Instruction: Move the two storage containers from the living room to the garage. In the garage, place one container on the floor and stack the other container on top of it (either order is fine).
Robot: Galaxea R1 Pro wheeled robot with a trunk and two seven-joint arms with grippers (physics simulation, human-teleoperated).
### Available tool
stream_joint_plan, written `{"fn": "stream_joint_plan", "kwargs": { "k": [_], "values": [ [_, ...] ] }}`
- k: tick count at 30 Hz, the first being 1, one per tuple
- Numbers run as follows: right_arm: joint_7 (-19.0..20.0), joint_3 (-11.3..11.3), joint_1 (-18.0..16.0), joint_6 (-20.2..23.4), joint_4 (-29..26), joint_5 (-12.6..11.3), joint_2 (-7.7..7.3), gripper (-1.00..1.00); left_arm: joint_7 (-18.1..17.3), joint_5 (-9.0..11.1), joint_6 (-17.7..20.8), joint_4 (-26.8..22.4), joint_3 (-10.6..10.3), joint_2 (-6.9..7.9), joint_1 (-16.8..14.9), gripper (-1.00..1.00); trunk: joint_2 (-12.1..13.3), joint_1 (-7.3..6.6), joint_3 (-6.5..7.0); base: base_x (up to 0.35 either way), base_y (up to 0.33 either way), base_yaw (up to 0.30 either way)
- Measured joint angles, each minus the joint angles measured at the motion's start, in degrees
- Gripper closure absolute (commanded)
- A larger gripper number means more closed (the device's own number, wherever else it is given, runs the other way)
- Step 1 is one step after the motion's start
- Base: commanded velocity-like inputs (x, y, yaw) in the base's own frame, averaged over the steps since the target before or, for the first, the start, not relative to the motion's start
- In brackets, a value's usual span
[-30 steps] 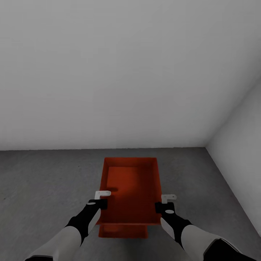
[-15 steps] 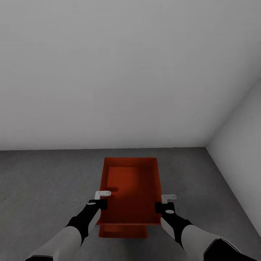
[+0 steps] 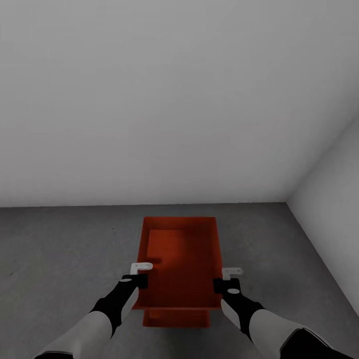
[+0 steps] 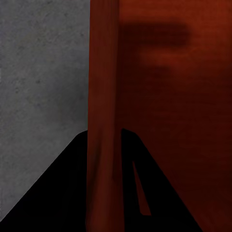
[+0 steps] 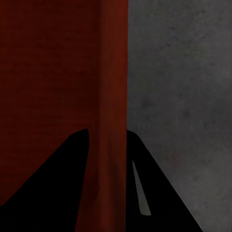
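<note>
The floor (image 3: 60,249) is dark grey speckled concrete, meeting plain white walls (image 3: 174,99) ahead and to the right. A red-orange storage container (image 3: 177,318) appears to rest on it, well short of the wall corner. Only its near end shows, beneath a second, like container (image 3: 182,259). Contact between the lower container and the floor cannot be confirmed.

Both arms reach forward and down, the left tool (image 3: 141,273) and right tool (image 3: 229,278) each clamped over opposite side walls of a storage container (image 3: 182,259).
</note>
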Motion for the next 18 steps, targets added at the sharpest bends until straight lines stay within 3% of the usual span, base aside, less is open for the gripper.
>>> {"fn": "stream_joint_plan", "kwargs": {
  "k": [18],
  "values": [
    [-0.03, 0.01, 0.00, 0.00, -0.06, -0.01, -0.01, 1.00, 0.02, 0.06, 0.00, -0.07, -0.03, 0.00, 0.01, 1.00, 0.00, 0.00, 0.00, 0.000, 0.001, 0.000]
  ]
}}
